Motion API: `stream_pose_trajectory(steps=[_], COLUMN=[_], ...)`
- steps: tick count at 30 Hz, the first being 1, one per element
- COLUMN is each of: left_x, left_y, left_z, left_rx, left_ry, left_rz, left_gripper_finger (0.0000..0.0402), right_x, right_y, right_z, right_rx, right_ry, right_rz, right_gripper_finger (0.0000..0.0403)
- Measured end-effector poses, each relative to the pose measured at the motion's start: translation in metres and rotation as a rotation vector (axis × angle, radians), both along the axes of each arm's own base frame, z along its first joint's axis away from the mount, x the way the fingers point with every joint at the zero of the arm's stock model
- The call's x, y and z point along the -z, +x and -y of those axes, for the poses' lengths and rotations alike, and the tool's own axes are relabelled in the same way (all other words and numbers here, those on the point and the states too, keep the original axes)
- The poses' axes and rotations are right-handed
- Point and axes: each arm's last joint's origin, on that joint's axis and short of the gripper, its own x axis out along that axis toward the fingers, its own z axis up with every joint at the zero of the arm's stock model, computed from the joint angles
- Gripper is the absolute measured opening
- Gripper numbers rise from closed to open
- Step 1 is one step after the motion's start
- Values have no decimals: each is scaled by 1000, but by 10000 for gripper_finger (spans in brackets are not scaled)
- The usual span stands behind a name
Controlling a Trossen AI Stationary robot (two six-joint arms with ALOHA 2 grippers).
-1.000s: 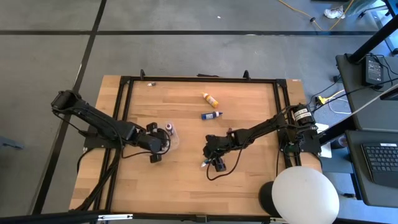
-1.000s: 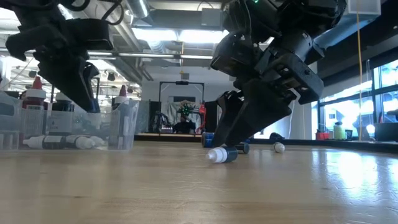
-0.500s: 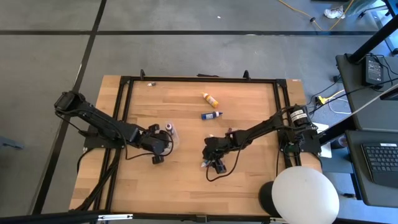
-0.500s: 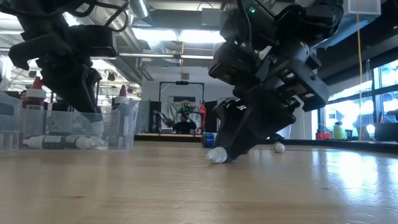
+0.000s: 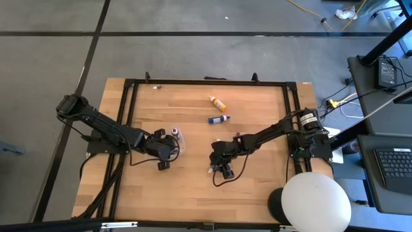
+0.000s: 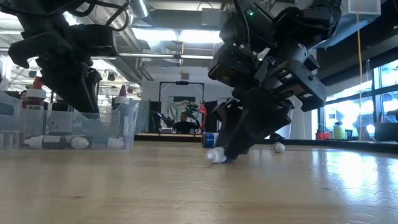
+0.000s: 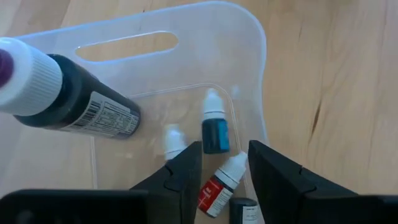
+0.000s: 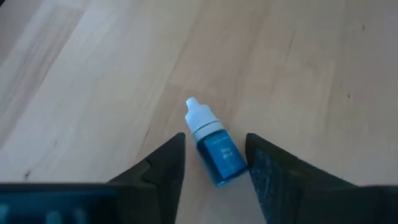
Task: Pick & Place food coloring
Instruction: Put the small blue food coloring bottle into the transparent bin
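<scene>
A small blue food coloring bottle [image 8: 216, 155] with a white cap lies on its side on the bare table. My right gripper [image 8: 216, 140] stands low over it, open, one finger on each side of its body; it also shows in the high view [image 5: 217, 166]. My left gripper [image 7: 225, 148] hangs open over the clear tray [image 7: 249, 37], holding nothing. In the tray lie a blue bottle [image 7: 216, 129], a red one [image 7: 219, 188], a white-capped one [image 7: 173, 142] and a larger dark bottle [image 7: 81, 106]. My right gripper comes slanting down at the blue bottle, which lies flat on the table and slants between the fingers. One finger [image 8: 261, 165] stands right at the side of the bottle's body [image 8: 235, 163]. I cannot tell whether it touches.
A yellow bottle [image 5: 217, 102] and a dark blue bottle [image 5: 219, 119] lie on the table's far half. A small thing [image 5: 156, 86] sits at the far left corner. A black frame [image 5: 206, 82] rims the table. A white round lamp [image 5: 315, 201] stands at the near right.
My right gripper has sunk toward the table over the blue bottle. In the low view its fingers stood above the bottle before and now hide the body, leaving only the white cap in sight. The bottle has stayed in place.
</scene>
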Motion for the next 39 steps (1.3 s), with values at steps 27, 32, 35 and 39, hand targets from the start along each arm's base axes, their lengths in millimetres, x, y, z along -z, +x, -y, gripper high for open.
stream_pose_trajectory(steps=[27, 32, 35, 39], left_x=[-45, -59, -64, -65], left_y=[9, 18, 20, 20], left_z=[4, 6, 7, 7], left_rx=[248, 303, 337, 357], left_ry=[38, 149, 194, 219], left_rz=[373, 533, 576, 582], left_gripper_finger=[144, 149, 156, 181], right_x=[-85, -94, -95, -96], right_y=[-2, 2, 2, 3], right_z=[17, 16, 16, 16], right_rx=[129, 120, 123, 125], right_ry=[-225, -244, -241, -238], right_rz=[376, 475, 486, 499], right_gripper_finger=[79, 81, 82, 82])
